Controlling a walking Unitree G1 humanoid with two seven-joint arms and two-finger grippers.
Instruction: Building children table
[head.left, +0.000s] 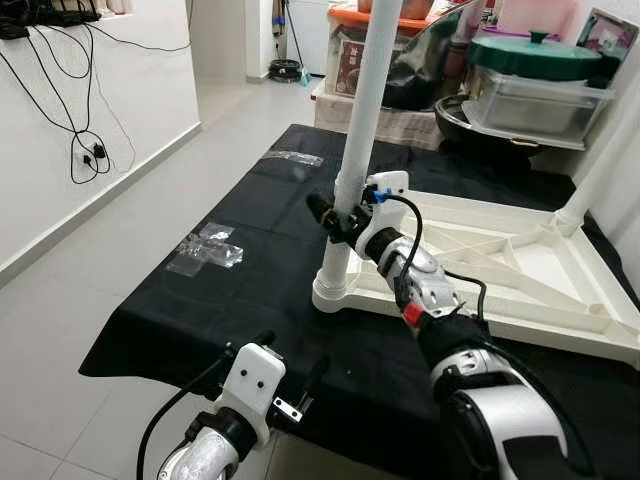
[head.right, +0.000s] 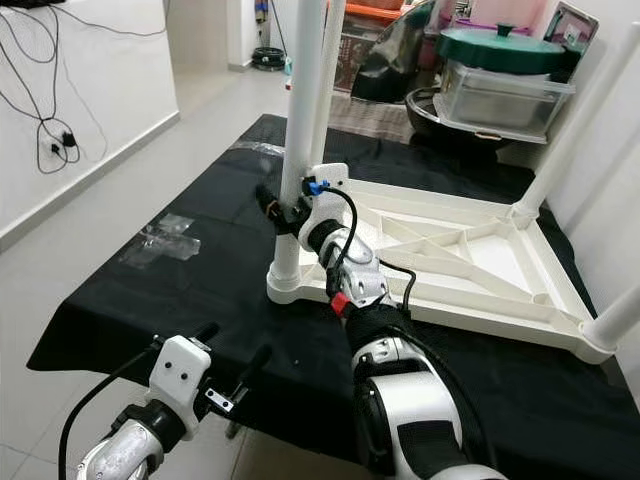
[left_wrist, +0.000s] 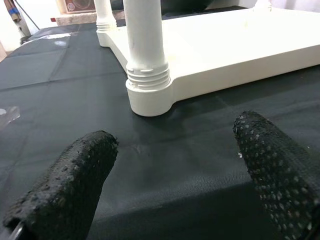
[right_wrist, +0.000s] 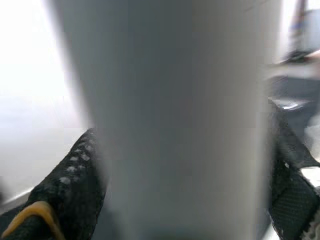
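A white plastic children's table top (head.left: 520, 262) lies upside down on a black cloth (head.left: 250, 290). A white leg (head.left: 358, 150) stands upright in its near-left corner socket (head.left: 333, 290). My right gripper (head.left: 335, 215) is shut on that leg a little above the socket; in the right wrist view the leg (right_wrist: 175, 120) sits between the black fingers (right_wrist: 75, 175). Three more legs (head.right: 560, 140) rise from the far and right corners. My left gripper (head.left: 290, 385) hovers open over the cloth's near edge, with the socket (left_wrist: 147, 92) ahead of its fingers (left_wrist: 70, 185).
Clear plastic wrappers (head.left: 205, 248) lie on the cloth's left side. Behind the cloth stand storage boxes and a metal pot with a green lid (head.left: 535, 55). Cables (head.left: 85, 150) hang on the white wall to the left. Tiled floor (head.left: 90, 280) runs along the left.
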